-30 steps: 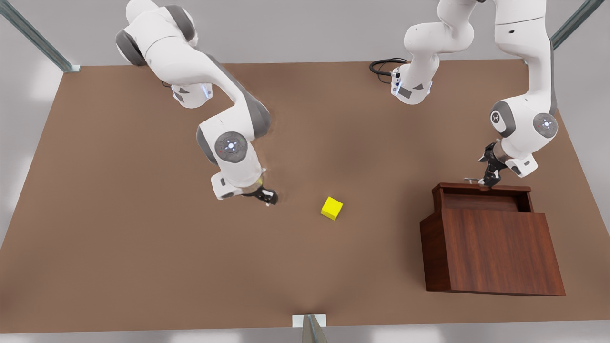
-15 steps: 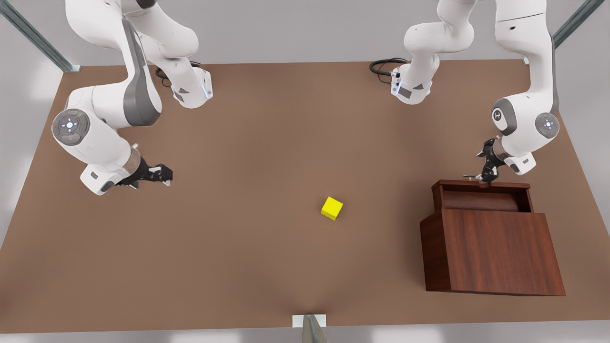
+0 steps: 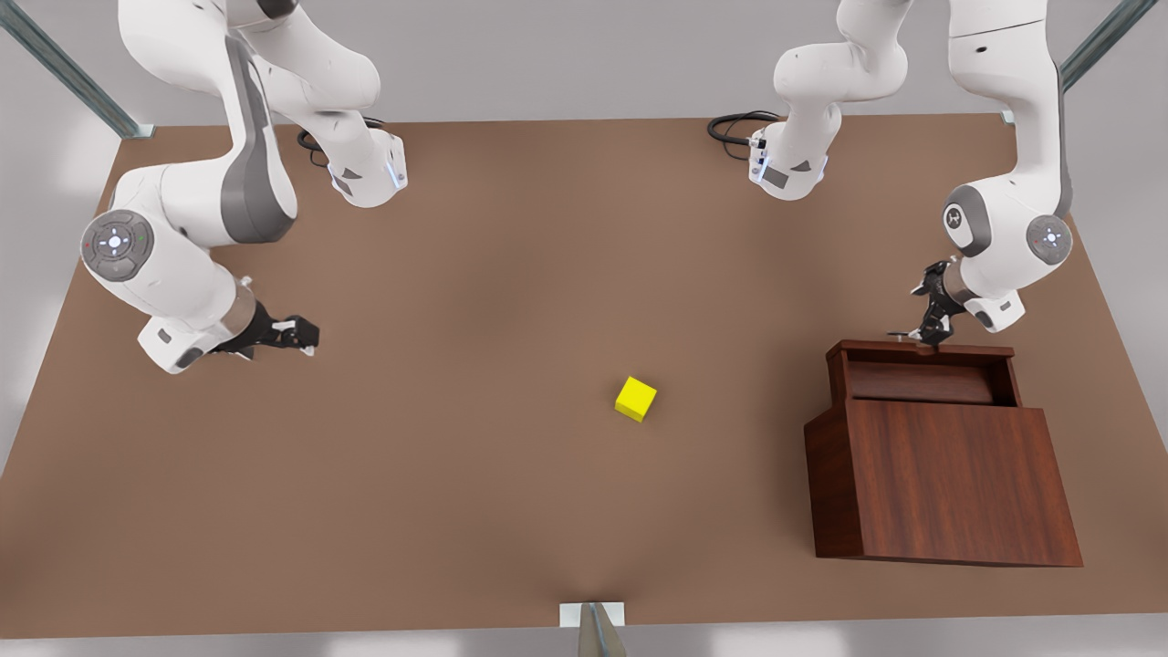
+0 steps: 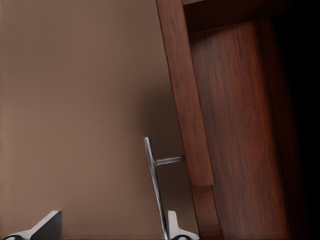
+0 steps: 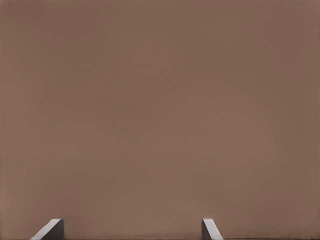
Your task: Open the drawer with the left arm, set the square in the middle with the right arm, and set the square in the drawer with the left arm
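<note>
Square (image 3: 636, 399) sits on the middle of the brown table (image 3: 456, 511), lower centre of the front view, well apart from both pincers. The left gripper (image 3: 929, 318), at the right of the frame by the handle (image 4: 155, 187) of the pulled-out, empty drawer (image 3: 922, 379), is spread wide. It looks slightly nearer than the right gripper (image 3: 290, 334), wide open at far left.

- Front cam: high, off the arms, looks steeply down on the whole table (image 3: 456, 511).
- Left wrist cam: very close to the drawer (image 4: 235, 125) and handle (image 4: 155, 185), also in front view.
- Right wrist cam: faces bare tabletop, probably close.
</note>
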